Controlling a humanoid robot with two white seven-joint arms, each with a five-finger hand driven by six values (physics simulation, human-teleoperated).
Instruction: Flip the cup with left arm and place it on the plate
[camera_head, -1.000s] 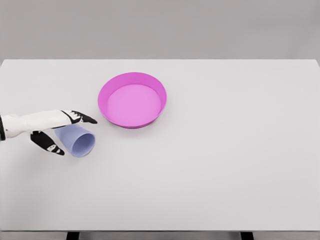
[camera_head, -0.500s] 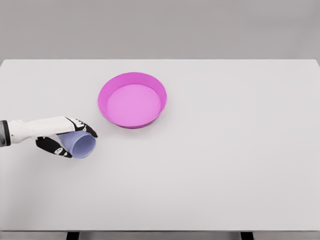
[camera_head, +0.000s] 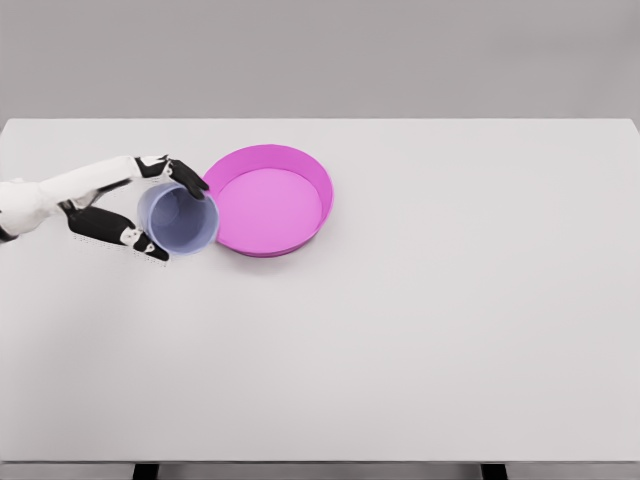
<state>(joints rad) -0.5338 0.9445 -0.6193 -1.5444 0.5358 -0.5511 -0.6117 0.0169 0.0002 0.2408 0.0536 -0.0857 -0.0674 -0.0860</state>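
Your left hand (camera_head: 150, 215) is wrapped around the cup (camera_head: 178, 218), dark fingers (camera_head: 188, 176) curving over the far side of its wall and the thumb pressing in from the near side. The cup hangs just beside the left edge of the plate (camera_head: 322, 190), with its open mouth turned up toward the camera, so you look straight down inside. Whether it has fully cleared the table (camera_head: 450, 300) is hard to judge from this angle, though it seems lifted.

Treat the cup as light and stiff: thin, pale plastic by the look of it, with smooth walls that could slide in a loose hold. A squeeze across the wall, below the rim, suits it; it gives contact on opposite sides and leaves the base free for setting down. Press too hard and a thin wall may flex; too softly and it may twist as the wrist turns.

The plate is shallow with a raised rim, so the cup must clear that edge before it goes down on the flat middle.
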